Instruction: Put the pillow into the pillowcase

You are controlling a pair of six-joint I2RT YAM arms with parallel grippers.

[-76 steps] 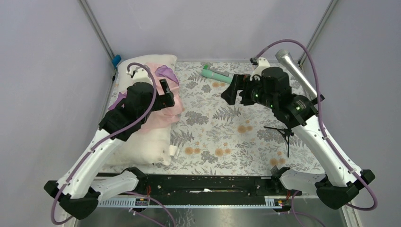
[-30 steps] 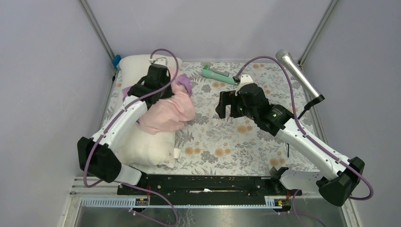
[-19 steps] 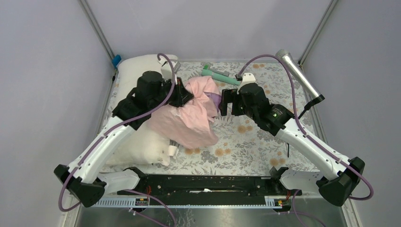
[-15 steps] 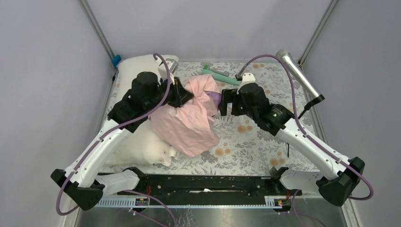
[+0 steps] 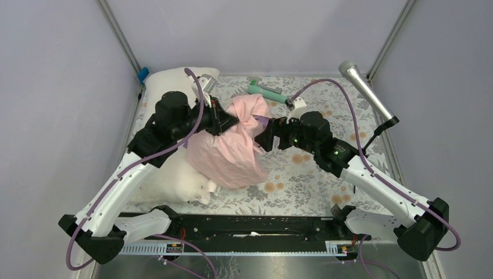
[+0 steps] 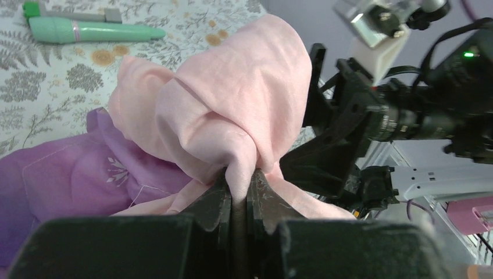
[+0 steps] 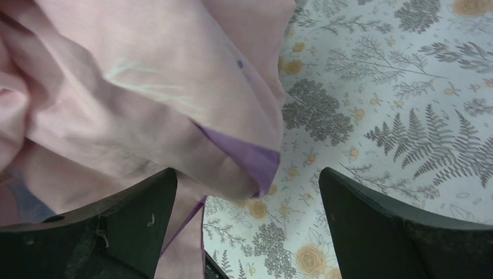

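Near-left: plump off-white rectangular pillow lies along the table's left edge, running to the far-left corner. It is now mostly uncovered and not in the case at all.

Change: thin pale pink fabric pillowcase has come off the pillow. The left arm has lifted it and swung it over the table's middle, where it hangs as a bunched sack above the floral table cloth. The right arm has moved in from the right side and now noses into the hanging fabric. My read: the case is free to be spread, a second grasp is next, and insertion hasn't started.

Left wrist view: left fingers are closed, pinching a gathered fold of pink cloth, with purple lining showing to the left. The top view shows that pinch too.

Right wrist view only: right fingers are spread wide on either side of a purple-lined hem and clamp nothing, with table cloth visible below. From the top I can't tell whether they touch the cloth.

The top view alone shows the pillow.

Far edge: mint-green pen-like tool lies apart from the case. Silver microphone stands at the far-right corner.
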